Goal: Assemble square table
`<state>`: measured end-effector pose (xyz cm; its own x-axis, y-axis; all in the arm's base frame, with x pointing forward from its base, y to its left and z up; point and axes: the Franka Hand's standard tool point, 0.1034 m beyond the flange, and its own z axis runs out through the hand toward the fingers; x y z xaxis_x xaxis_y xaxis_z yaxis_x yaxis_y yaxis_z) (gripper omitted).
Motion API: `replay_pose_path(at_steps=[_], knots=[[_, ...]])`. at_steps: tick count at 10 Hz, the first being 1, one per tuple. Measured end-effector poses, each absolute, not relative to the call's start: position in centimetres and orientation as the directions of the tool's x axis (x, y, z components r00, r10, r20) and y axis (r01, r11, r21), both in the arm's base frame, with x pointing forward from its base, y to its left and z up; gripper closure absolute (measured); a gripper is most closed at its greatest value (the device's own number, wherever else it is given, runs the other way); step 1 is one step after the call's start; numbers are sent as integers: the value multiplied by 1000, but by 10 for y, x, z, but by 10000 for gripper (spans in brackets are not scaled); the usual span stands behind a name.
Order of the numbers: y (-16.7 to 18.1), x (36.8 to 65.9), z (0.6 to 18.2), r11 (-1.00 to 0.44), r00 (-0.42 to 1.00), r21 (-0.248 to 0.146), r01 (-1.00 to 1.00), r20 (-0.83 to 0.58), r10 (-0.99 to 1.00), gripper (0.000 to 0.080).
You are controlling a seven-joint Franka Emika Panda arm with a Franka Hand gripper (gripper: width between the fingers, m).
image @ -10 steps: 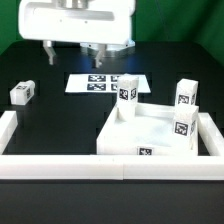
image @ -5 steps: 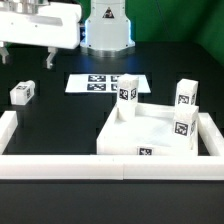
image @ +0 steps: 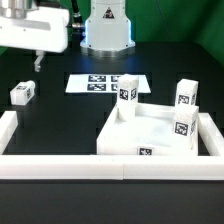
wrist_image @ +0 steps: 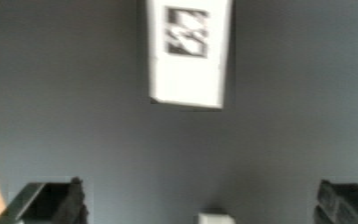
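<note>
Black table [image: 60, 125] bears marker board [image: 104, 82], tabletop [image: 150, 135].

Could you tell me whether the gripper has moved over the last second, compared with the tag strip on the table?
Yes. The gripper has travelled toward the exterior view's left; it was above the marker board and now hangs well left of it, nearer the loose leg.
</note>
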<state>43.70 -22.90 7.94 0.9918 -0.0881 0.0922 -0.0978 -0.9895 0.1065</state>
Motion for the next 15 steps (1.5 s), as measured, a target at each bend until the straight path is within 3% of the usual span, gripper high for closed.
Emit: replay_pose_path(at_steps=[4, 6, 8, 12, 14, 15], knots=[[-231, 435, 72, -991, 995, 101, -85, 65, -79, 150], [-230, 432, 69, -998, 994, 6, -57, -97, -57, 150], [-228, 443, 65, -999, 977, -40, -34, -212, -25, 150], [-221, 441, 54, -995, 890, -84, -46, -456, -3, 150], [-219, 438, 51, -994, 817, -96, -46, -577, 18, 150], [-221, 430, 42, -994, 752, -55, -91, -659, -32, 150]])
